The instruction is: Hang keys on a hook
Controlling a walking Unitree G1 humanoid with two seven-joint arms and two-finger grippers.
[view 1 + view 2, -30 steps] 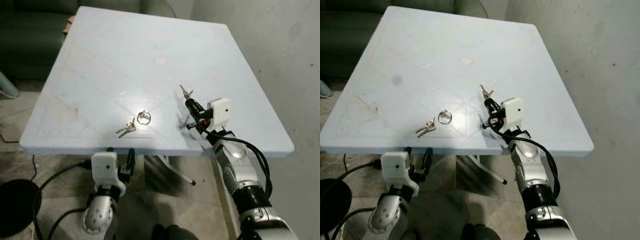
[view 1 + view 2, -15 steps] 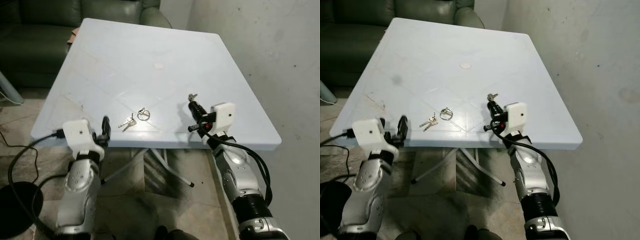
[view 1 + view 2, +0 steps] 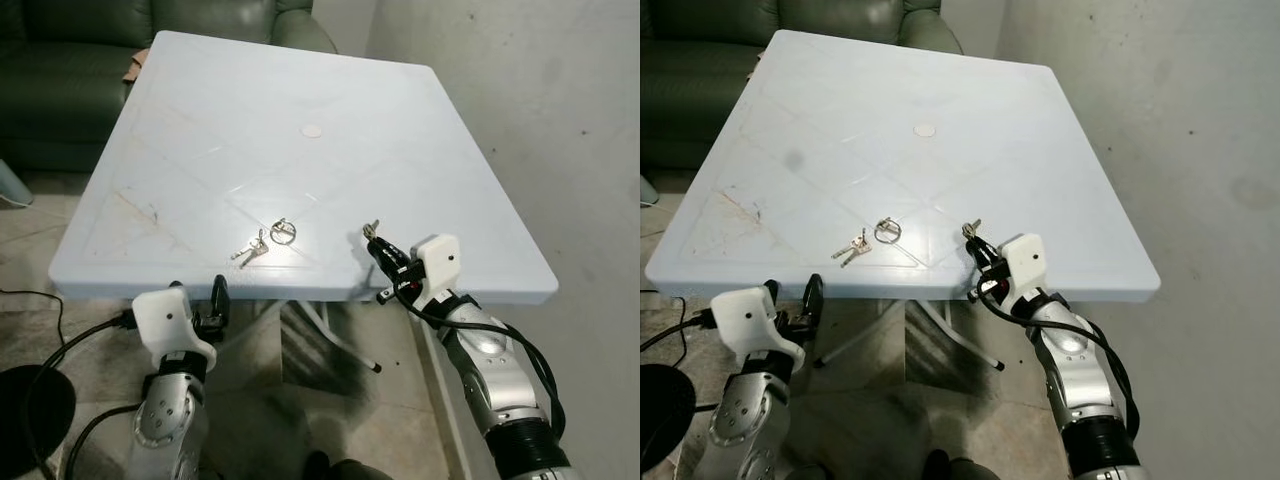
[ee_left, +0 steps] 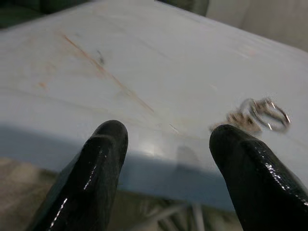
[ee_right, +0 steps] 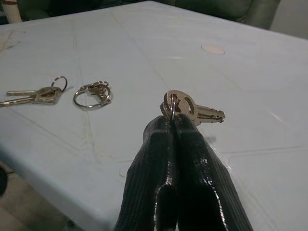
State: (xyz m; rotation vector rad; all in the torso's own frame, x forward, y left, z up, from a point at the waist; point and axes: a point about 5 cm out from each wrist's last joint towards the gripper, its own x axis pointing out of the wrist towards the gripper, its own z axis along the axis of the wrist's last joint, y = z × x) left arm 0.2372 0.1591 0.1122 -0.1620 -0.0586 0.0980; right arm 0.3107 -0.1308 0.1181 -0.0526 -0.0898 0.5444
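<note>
From the head views, the right end effector (image 3: 377, 243) is over the front part of the pale blue bench (image 3: 300, 90), pinching a small key (image 3: 371, 229). More keys (image 3: 251, 250) and a key ring (image 3: 284, 232) lie on the bench to its left. The left end effector (image 3: 218, 297) hangs just below the front edge. The left wrist view shows its fingers (image 4: 98, 178) spread wide apart. The right wrist view shows its fingers (image 5: 190, 163) pressed tight together on the key (image 5: 185, 107).

The table (image 3: 300, 90) is pale blue with faint rust-brown streaks. The keys (image 5: 185, 107) and key ring (image 5: 91, 94) are silver. The sofa (image 3: 60, 60) is dark green.
</note>
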